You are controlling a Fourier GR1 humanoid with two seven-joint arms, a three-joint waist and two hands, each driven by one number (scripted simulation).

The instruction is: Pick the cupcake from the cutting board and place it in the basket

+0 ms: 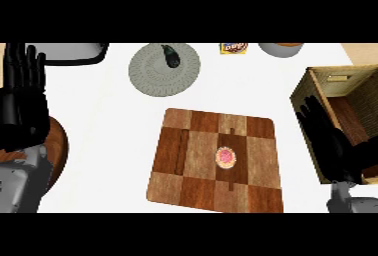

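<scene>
The small pink-frosted cupcake [226, 157] sits upright on the chequered brown wooden cutting board [184, 150], right of the board's centre, with nothing touching it. The open rectangular woven basket [339, 75] stands at the right side of the counter, near the board's right edge. The robot's right hand [325, 137] hangs over the basket's left wall, fingers straight and holding nothing, apart from the cupcake. The left hand [22, 85] rests at the left edge, fingers straight and up, empty.

The step in hand appears to be the approach to the cupcake. Recommended procedure:

1. Bring the right hand leftward until it is over the cupcake.
2. Spread thumb and fingers wide before descending.
3. Close on the wrapper's sides, not on the frosting.
4. Lift straight up, high enough to pass the basket's wall, then carry right.
5. Keep the cupcake upright throughout.
</scene>
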